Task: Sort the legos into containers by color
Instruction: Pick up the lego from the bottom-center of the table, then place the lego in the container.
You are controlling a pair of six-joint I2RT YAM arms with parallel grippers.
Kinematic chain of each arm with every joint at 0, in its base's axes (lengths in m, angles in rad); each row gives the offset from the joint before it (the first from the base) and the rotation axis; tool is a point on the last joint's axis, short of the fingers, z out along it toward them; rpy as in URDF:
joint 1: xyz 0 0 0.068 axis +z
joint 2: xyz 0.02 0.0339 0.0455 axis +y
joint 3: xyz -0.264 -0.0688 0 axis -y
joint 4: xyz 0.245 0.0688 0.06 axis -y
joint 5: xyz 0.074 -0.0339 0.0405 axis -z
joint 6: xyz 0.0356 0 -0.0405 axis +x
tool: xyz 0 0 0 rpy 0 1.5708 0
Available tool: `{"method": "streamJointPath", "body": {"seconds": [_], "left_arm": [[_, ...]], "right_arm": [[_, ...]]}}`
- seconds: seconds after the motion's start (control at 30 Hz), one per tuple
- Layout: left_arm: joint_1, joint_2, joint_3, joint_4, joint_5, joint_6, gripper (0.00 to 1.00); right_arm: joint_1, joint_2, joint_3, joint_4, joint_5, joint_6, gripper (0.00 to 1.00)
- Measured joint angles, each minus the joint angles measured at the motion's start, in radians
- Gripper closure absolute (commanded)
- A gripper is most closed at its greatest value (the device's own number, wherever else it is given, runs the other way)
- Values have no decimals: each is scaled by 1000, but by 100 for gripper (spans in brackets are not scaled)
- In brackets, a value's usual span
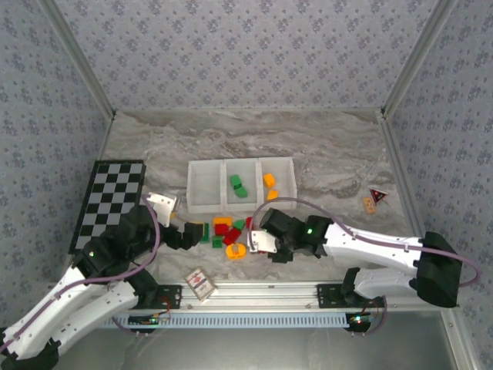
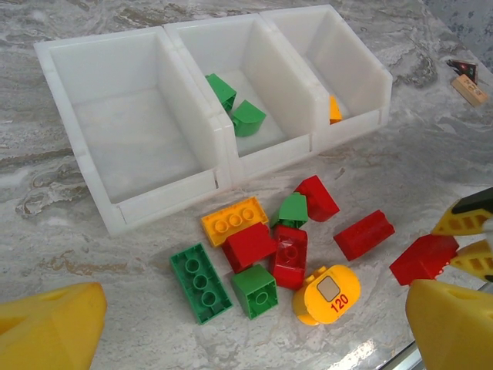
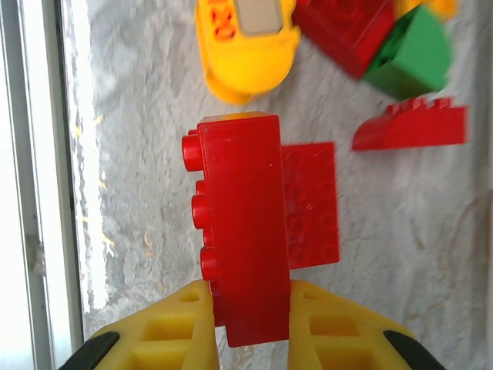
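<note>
Nearest, along the metal rail point(image 1: 254, 287) at the front edge of the counter point(image 1: 254, 131): a small red-patterned card point(image 1: 199, 283), lying flat between the two arm bases.

Just beyond, on the right: right claw point(image 3: 250, 297) clenched on a red brick point(image 3: 243, 223), yellow fingers point(image 3: 177, 324) pressed to its two long sides, studs pointing left in the wrist view. Lifted clear of the counter. Directly behind that brick and partly hidden: a flat red piece point(image 3: 312, 204) with a gridded face.

On the left: left claw point(image 1: 187, 233) released, jaws spread wide, at the left flank of the pile, gripping nothing.

Between the claws and the bins: the loose legos point(image 1: 229, 231), close-packed on the marble:
- a long green brick point(image 2: 200, 287)
- a square green brick point(image 2: 254, 289)
- a round orange piece point(image 2: 327, 293) marked 120
- two red bricks point(image 2: 269, 248), touching
- an orange-yellow brick point(image 2: 233, 220)
- a sloped green brick point(image 2: 293, 208)
- another red one point(image 2: 317, 196)
- a red brick point(image 2: 363, 233), slightly apart to the right

Farther back: the white three-bin tray point(image 2: 223, 146), with two green bricks point(image 2: 248, 117) in the middle bin and orange-yellow bricks point(image 1: 269, 179) in the right bin.

Left of the tray, flat on the counter: a checkerboard point(image 1: 108, 204).

Far right, well apart from the pile: a small tan bit point(image 1: 370, 204) and a dark red bit point(image 1: 377, 194).
</note>
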Motion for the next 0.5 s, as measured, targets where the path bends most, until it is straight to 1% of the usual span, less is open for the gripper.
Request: {"method": "streamJointPath", "body": {"seconds": [0.1, 0.2, 0.4, 0.5], "left_arm": [[0, -6, 0, 0, -1, 0, 0], [0, -8, 0, 0, -8, 0, 0], [0, -47, 0, -4, -51, 0, 0], [0, -87, 0, -7, -90, 0, 0]], "right_arm": [[-24, 11, 62, 12, -5, 18, 83], [-53, 78, 171, 31, -8, 48, 84], [-92, 311, 441, 88, -16, 158, 84], [-111, 438, 590, 104, -23, 264, 83]]}}
